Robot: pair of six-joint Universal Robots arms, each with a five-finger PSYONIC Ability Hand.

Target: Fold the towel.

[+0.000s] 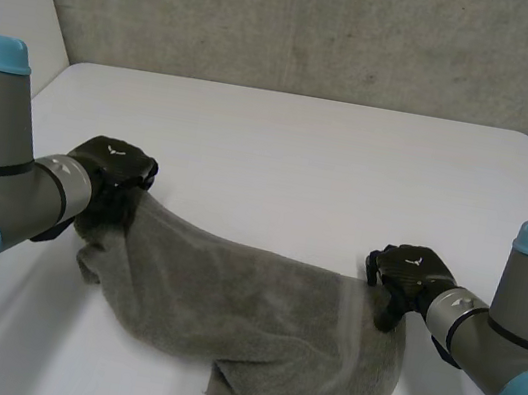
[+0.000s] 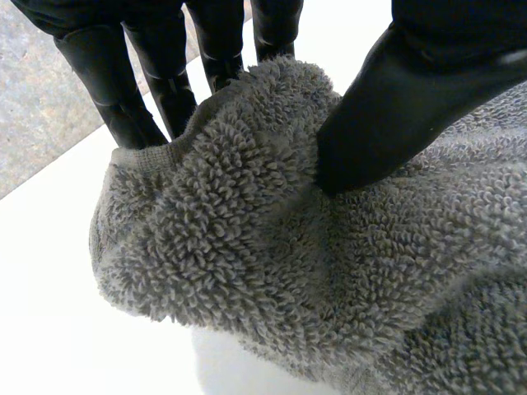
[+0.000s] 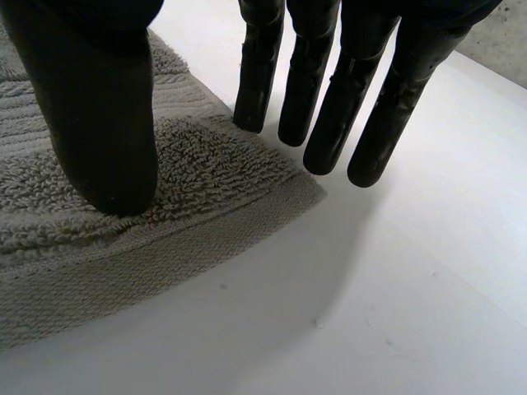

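Towel point(image 1: 252, 327), soft and likely floppy, lies near worktop point(image 1: 302, 153) front edge; left hand point(image 1: 112, 164) pinches one end, right hand point(image 1: 411, 275) rests open, thumb on opposite corner

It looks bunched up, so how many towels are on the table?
1: a grey towel on the table, its ends at the left hand and right hand. Folds could hide another.
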